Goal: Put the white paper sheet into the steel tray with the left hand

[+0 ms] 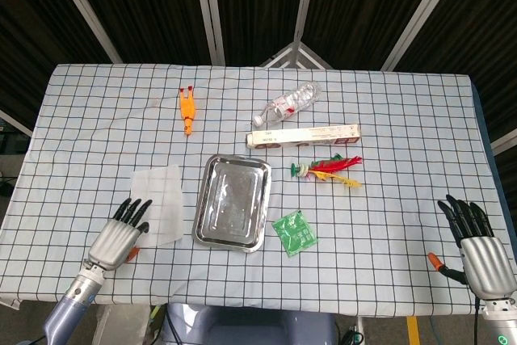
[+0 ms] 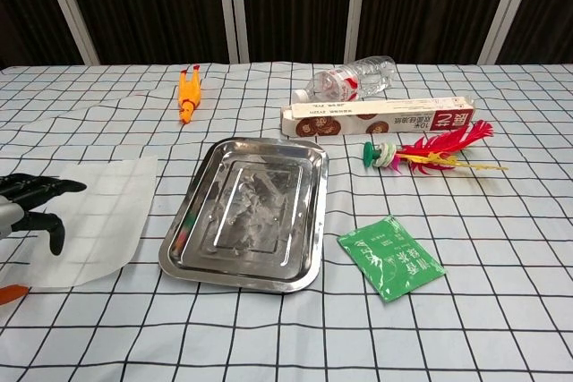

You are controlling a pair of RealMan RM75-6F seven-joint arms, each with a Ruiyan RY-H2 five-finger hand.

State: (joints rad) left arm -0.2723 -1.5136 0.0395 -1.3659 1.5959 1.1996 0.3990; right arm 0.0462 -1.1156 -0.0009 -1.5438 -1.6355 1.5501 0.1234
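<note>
The white paper sheet [image 1: 158, 203] [image 2: 100, 214] lies flat on the checked cloth, just left of the steel tray [image 1: 212, 214] [image 2: 190, 221], its right edge close to the tray's rim. My left hand [image 1: 119, 236] [image 2: 32, 207] rests on the sheet's near-left part, its dark fingers [image 2: 55, 188] stretched out over the paper and apart. I cannot tell if any finger is under the edge. The tray holds nothing. My right hand [image 1: 477, 246] hovers with its fingers spread at the table's front right corner, far from both; only the head view shows it.
Behind the tray lie an orange rubber chicken [image 1: 187, 111] [image 2: 188, 96], a crushed clear bottle [image 1: 289, 104] [image 2: 354, 80] and a long carton [image 1: 303, 136] [image 2: 376, 118]. A feathered shuttlecock [image 1: 327, 170] [image 2: 421, 151] and a green packet [image 1: 294, 233] [image 2: 390, 257] lie right of the tray.
</note>
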